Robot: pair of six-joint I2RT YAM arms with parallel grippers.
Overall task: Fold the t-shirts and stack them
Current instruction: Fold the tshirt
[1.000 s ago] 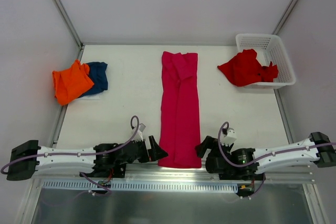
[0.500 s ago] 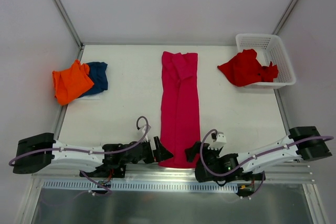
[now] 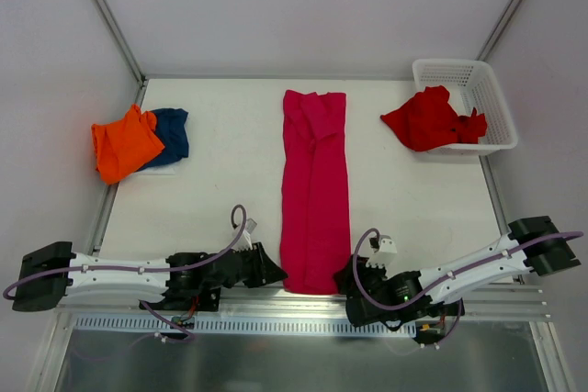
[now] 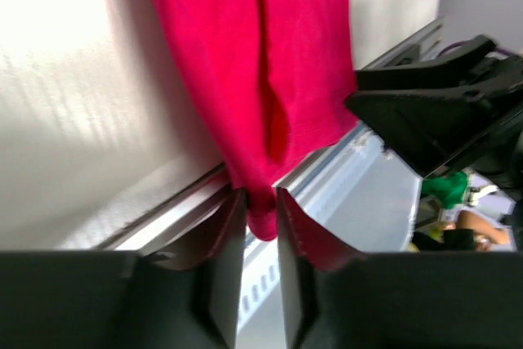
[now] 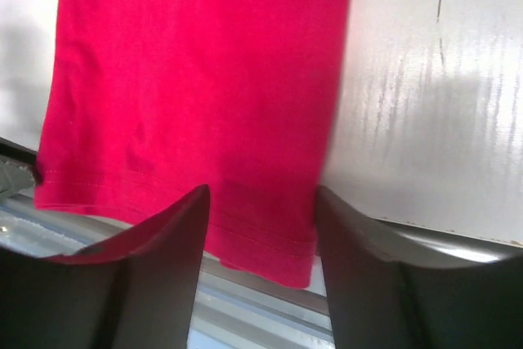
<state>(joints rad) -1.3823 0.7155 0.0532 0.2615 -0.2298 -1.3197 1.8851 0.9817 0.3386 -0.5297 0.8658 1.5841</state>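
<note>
A long crimson t-shirt (image 3: 315, 181), folded into a narrow strip, lies down the middle of the table, its hem at the near edge. My left gripper (image 3: 273, 274) sits at the hem's left corner. In the left wrist view the left gripper (image 4: 260, 199) is shut on that corner of the crimson t-shirt (image 4: 261, 55). My right gripper (image 3: 346, 274) is at the hem's right corner. In the right wrist view the right gripper (image 5: 261, 202) stands open, its fingers either side of the hem of the crimson t-shirt (image 5: 196, 79), which overhangs the edge.
An orange t-shirt (image 3: 124, 142) lies on a blue one (image 3: 173, 132) at the far left. A red t-shirt (image 3: 427, 118) spills out of a white basket (image 3: 482, 80) at the far right. A metal rail (image 3: 276, 323) runs along the table's near edge.
Both grippers are still at the hem's near corners. The left one has closed on its corner; the right one's fingers have come closer together around the hem.
</note>
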